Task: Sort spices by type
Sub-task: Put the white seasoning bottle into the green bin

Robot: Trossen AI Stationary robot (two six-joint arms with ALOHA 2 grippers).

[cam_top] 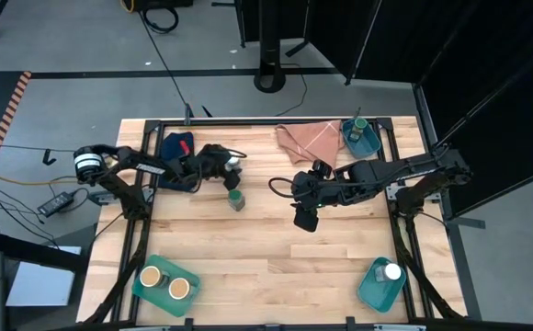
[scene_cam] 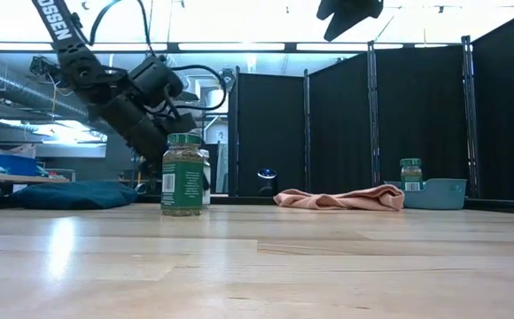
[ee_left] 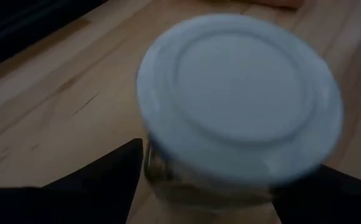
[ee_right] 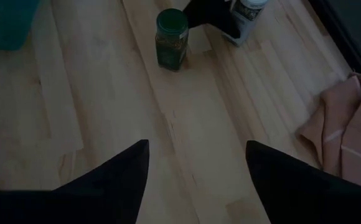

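You have both tan-lidded jars (cam_top: 166, 281) binned near left, one white-lidded jar (cam_top: 392, 271) binned near right, one green-lidded jar (cam_top: 357, 122) binned at the far right corner. Two remain loose mid-table: a green-lidded jar (cam_top: 236, 199) and, just beside it, a white-lidded jar (cam_top: 233, 164). Your left gripper (cam_top: 227, 169) straddles that white jar, fingers apart; contact cannot be told. Your right gripper (cam_top: 305, 219) hovers mid-table, fingers apart, empty. Open wood lies toward the near bins; a pink cloth (cam_top: 306, 140) and a dark cloth (cam_top: 178, 145) crowd the far edge.
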